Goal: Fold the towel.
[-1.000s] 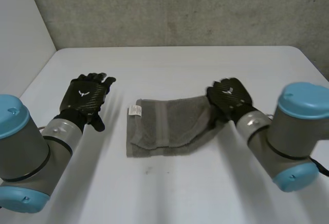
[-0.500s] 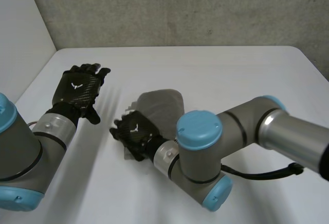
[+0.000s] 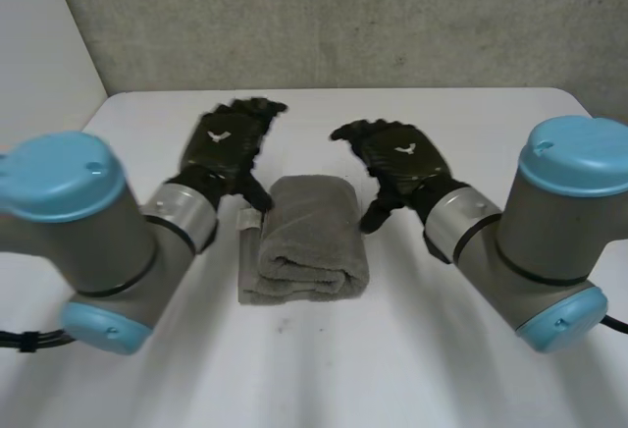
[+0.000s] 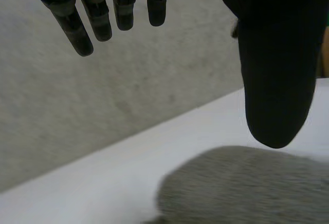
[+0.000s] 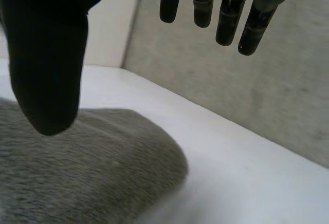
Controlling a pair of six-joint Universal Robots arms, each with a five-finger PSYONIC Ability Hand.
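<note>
Since half a second ago, the right hand [image 3: 397, 158] is swinging back off the towel [image 3: 304, 241], now lying doubled on the table [image 3: 461, 369]. In the head view it and the left hand [image 3: 224, 148] are flanking the towel's far end. In the left wrist view, straight fingers [image 4: 77, 26] are holding nothing. In the right wrist view, likewise. This fold is looking finished; next probably comes lifting both hands clear.

The left hand [image 3: 224, 143] and right hand [image 3: 400, 156] are black with white emblems, on grey, blue-capped arms [image 3: 179, 218].
</note>
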